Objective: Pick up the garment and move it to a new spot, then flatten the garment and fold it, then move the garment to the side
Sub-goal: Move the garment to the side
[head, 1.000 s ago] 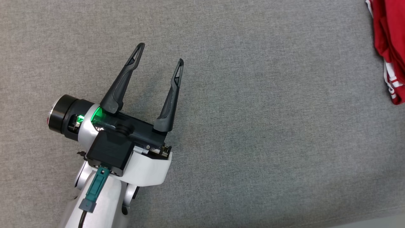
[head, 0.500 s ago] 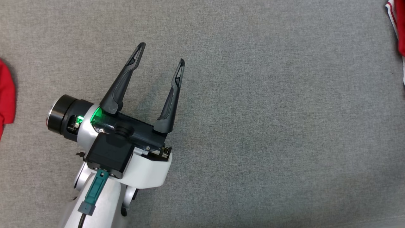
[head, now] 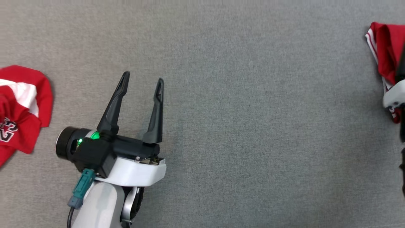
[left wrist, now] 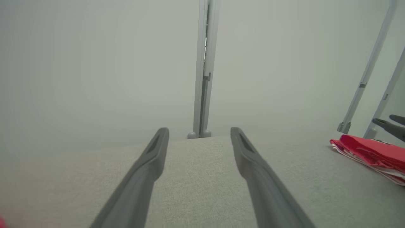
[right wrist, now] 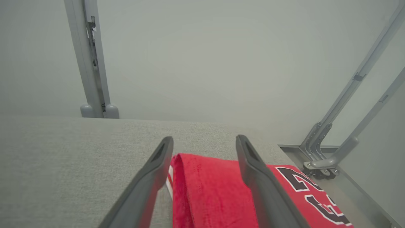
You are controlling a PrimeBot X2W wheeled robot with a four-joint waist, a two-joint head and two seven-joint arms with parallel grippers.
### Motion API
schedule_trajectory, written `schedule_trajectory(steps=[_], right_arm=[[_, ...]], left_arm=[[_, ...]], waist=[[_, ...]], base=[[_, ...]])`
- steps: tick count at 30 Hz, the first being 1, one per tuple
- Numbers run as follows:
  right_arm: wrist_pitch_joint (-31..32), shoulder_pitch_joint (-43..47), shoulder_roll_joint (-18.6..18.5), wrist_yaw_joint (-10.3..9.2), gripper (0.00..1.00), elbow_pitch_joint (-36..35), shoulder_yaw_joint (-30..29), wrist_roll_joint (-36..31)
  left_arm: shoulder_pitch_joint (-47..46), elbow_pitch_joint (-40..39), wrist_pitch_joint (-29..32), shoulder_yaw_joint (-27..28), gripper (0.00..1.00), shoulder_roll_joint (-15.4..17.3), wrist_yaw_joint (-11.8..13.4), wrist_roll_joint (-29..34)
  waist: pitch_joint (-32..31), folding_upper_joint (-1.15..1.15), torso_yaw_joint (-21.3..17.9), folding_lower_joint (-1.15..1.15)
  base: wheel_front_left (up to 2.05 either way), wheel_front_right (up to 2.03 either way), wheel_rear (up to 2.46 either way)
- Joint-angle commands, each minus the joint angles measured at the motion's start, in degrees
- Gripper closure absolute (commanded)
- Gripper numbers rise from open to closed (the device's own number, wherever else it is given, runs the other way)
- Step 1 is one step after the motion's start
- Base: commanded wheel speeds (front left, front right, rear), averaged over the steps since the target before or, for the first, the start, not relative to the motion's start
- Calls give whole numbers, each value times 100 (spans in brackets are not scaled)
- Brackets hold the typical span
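A crumpled red garment (head: pixel 22 107) with white panels and a printed number lies at the left edge of the head view. A folded red garment (head: pixel 383 44) with white striped trim lies at the right edge; it is also the red garment (left wrist: pixel 370 152) in the left wrist view. My left gripper (head: pixel 143 77) stands open over bare grey cloth, between the two garments, with nothing between its fingers (left wrist: pixel 253 167). My right gripper (right wrist: pixel 204 138) is open just above the folded garment (right wrist: pixel 208 190), whose fold edge lies between the fingers. The right arm's pale wrist (head: pixel 394 95) shows over that garment.
The grey fabric tabletop (head: pixel 253 126) spreads wide between the garments. Metal frame posts (right wrist: pixel 91 63) rise behind the table's far edge. A slanted metal strut and its bracket (right wrist: pixel 319 158) stand at the table's right end, close to the folded garment.
The head view has shifted: the crumpled garment has come into view at the left and the right wrist at the right edge. My left gripper sits lower in the picture, still open.
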Motion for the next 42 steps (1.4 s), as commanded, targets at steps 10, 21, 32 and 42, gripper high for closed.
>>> schedule_trajectory(steps=[10, 21, 32, 42], right_arm=[[-23, 1252, 317, 0, 0, -977, 1315, 1120], [-23, 2453, 668, -1, 0, -2152, 2110, 1405], [-22, 3810, 823, 0, 0, -2981, 2072, 1465], [-22, 4407, 894, 0, 0, -3072, 2154, 1562]], left_arm=[[537, 767, -185, 260, 0, -34, 240, -504], [1050, 1222, -224, 593, 0, -68, 334, -797], [1652, 1172, -226, 659, 0, -80, 216, -458], [2054, 1109, -226, 629, 0, -81, 318, -274]], waist=[[-1089, 0, 255, 0], [-1918, 0, 213, 0], [-2475, 0, 239, 0], [-2721, 0, 170, 0]], base=[[0, 0, 0], [0, 0, 0], [0, 0, 0], [0, 0, 0]])
